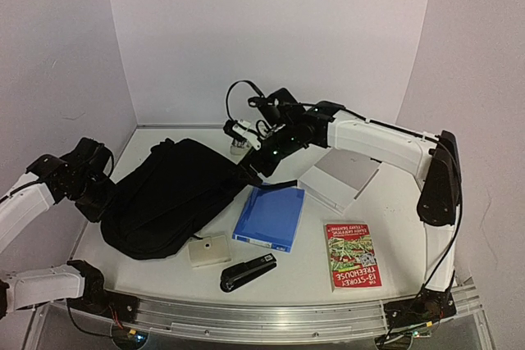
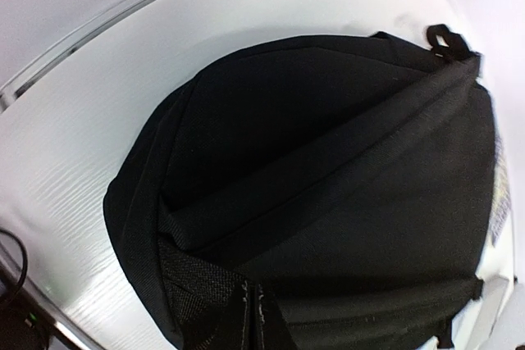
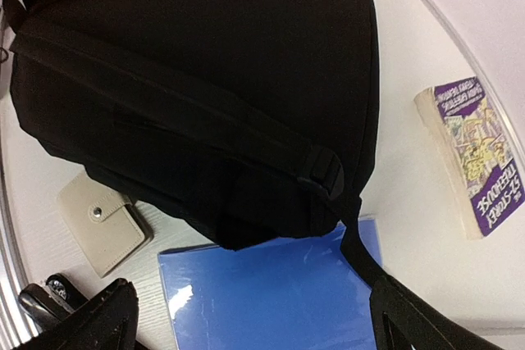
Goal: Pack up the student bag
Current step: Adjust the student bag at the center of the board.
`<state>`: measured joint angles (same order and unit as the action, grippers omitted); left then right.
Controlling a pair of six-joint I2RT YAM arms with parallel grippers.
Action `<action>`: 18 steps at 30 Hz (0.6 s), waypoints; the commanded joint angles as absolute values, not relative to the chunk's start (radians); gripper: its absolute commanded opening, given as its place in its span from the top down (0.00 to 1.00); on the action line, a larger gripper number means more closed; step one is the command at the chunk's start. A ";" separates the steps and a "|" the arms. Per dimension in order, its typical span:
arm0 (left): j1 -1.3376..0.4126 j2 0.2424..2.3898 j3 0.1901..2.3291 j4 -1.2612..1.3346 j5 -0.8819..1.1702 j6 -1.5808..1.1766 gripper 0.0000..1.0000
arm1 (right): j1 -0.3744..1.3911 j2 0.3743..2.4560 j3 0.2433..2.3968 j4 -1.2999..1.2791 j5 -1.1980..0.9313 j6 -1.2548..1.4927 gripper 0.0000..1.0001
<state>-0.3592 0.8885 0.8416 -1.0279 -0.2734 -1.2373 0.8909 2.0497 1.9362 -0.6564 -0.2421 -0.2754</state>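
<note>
The student bag [image 1: 172,194] is a large black backpack lying flat on the left half of the table. My left gripper [image 1: 107,198] sits at its left edge. In the left wrist view the left gripper [image 2: 253,317] is shut, its fingers pressed together on a fold of the bag's [image 2: 328,161] black fabric. My right gripper [image 1: 253,174] hovers at the bag's right edge. In the right wrist view it [image 3: 262,317] stands open above a blue folder [image 3: 271,293]. A strap of the bag [image 3: 205,79] trails down to its right finger [image 3: 435,317].
A blue folder [image 1: 269,217] lies right of the bag, partly under its edge. A white box [image 1: 338,178] sits behind the folder, a paperback book [image 1: 351,254] at front right. A cream wallet [image 1: 209,251] and a black stapler [image 1: 248,272] lie near the front edge.
</note>
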 commanded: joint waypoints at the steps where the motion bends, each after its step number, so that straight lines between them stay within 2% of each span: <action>1: -0.358 0.887 1.006 -0.848 -0.256 -1.106 1.00 | 0.892 2.042 2.045 -0.685 -0.302 -0.259 0.02; 7: -0.357 0.936 1.200 -0.726 -0.208 -1.007 1.00 | 0.939 2.066 2.173 -0.701 -0.332 -0.280 0.02; 11: -0.357 1.001 1.315 -0.645 -0.134 -0.968 1.00 | 1.014 2.070 2.207 -0.697 -0.247 -0.393 0.02; 18: -0.357 1.112 1.446 -0.502 -0.011 -0.942 1.00 | 1.085 2.159 2.341 -0.641 -0.137 -0.398 0.02</action>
